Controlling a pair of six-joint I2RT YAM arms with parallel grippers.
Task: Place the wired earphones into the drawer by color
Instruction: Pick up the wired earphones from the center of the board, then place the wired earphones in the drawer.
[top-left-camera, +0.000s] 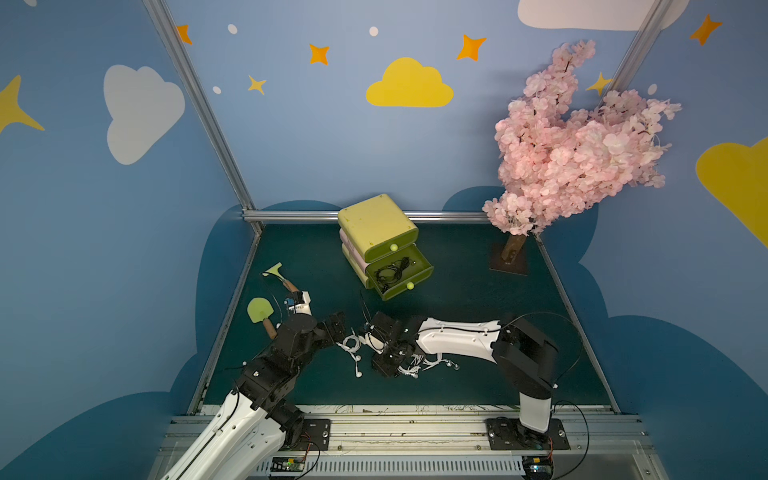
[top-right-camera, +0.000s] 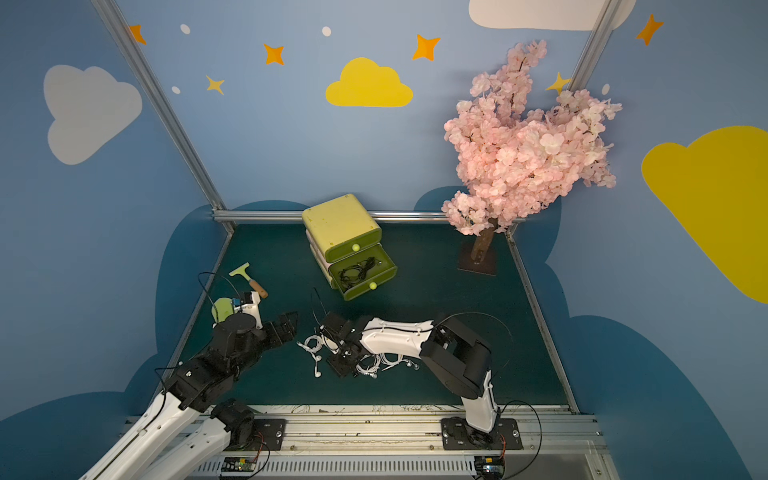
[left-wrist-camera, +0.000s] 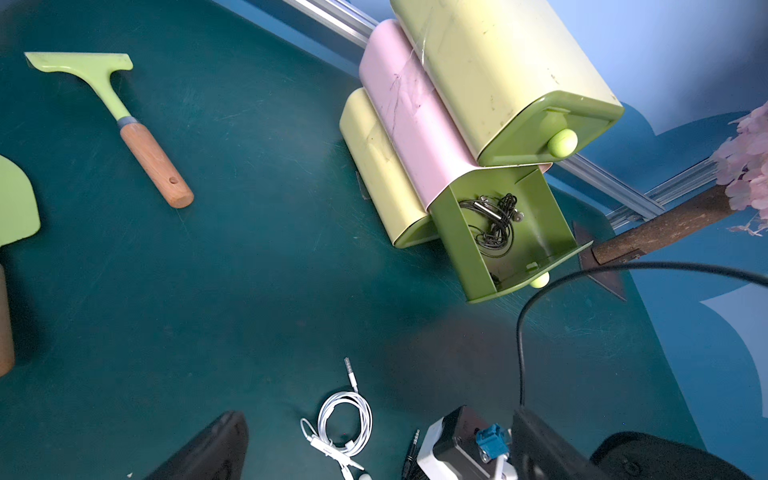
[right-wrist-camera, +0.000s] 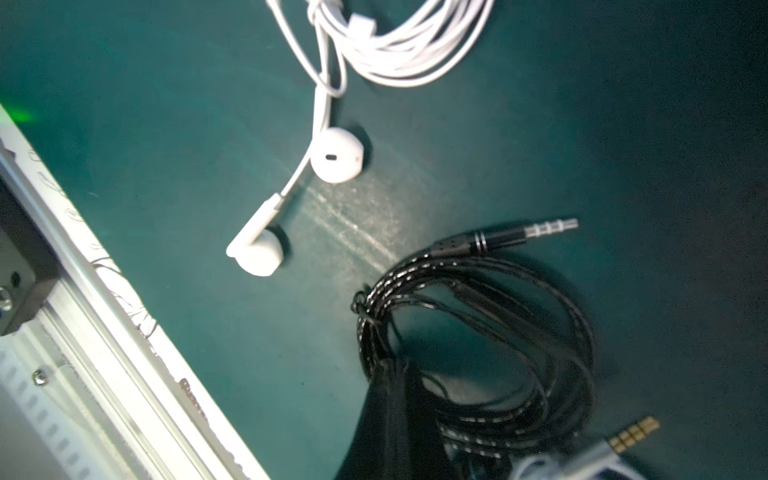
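Observation:
A three-tier drawer unit (top-left-camera: 376, 224) (top-right-camera: 340, 220) stands at the back of the mat. Its middle drawer (top-left-camera: 424, 266) (left-wrist-camera: 451, 249) is pulled out, with black wired earphones (top-left-camera: 392, 271) (top-right-camera: 356, 271) (left-wrist-camera: 494, 224) inside. My right gripper (right-wrist-camera: 392, 370) (top-left-camera: 388, 359) points down at the mat, shut on another black earphone coil (right-wrist-camera: 478, 328). White earphones (top-left-camera: 351, 345) (top-right-camera: 313, 345) (left-wrist-camera: 345, 424) lie loose between my arms. More white earphones (top-left-camera: 422, 365) (right-wrist-camera: 407, 50) lie under the right arm. My left gripper (left-wrist-camera: 374, 453) (top-left-camera: 336, 326) hovers open well above the mat, to the left of the white coil.
A green scraper with a wooden handle (top-left-camera: 276, 272) (left-wrist-camera: 104, 95) and a green spatula (top-left-camera: 259, 309) lie at the left of the mat. A pink blossom tree (top-left-camera: 573, 141) stands on a brown base (top-left-camera: 509, 262) at the back right. A metal rail (top-left-camera: 395, 428) runs along the front.

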